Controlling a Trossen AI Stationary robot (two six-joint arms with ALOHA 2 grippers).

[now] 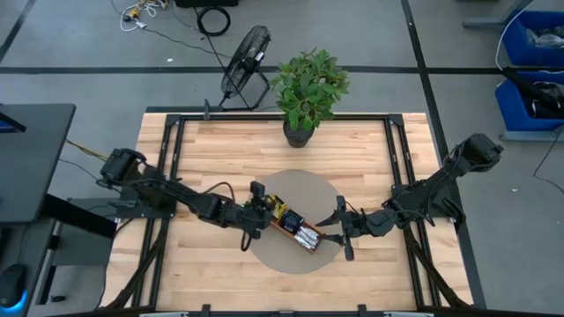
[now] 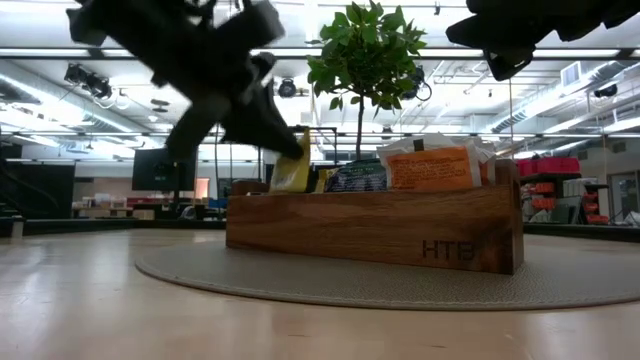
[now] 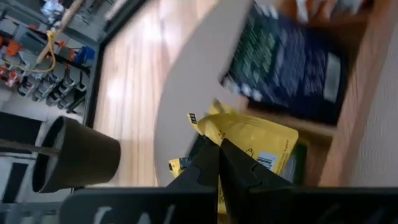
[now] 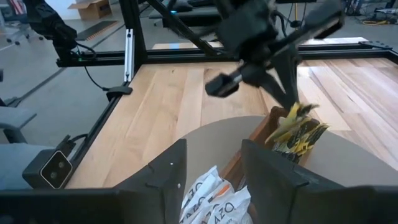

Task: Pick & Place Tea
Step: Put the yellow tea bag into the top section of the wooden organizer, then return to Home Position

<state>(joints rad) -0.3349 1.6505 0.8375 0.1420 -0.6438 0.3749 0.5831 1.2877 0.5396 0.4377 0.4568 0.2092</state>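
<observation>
A long brown wooden tray (image 1: 295, 231) lies slantwise on a round grey mat (image 1: 304, 189). It holds upright tea sachets: yellow at its left end, navy (image 3: 286, 62) in the middle, orange-and-white (image 4: 214, 196) at its right end. My left gripper (image 1: 264, 211) is over the left end, shut on a yellow sachet (image 3: 255, 140). My right gripper (image 1: 342, 232) stands open at the tray's right end, its fingers above the orange-and-white sachets (image 2: 430, 165) and clear of the tray. My left gripper pinches the yellow sachet's upper edge (image 3: 227, 146) between its two fingers. The fingers slant down from the table's left side. The sachet (image 4: 297, 121) hangs below them, tilted, with its lower end down in the tray's left-end compartment among other yellow sachets.
A potted plant (image 1: 308, 88) stands at the table's far edge behind the mat, and a black fan (image 1: 245, 66) lies on the floor beyond it. Bare wooden table top (image 1: 211, 255) lies to the left, right and near side of the mat.
</observation>
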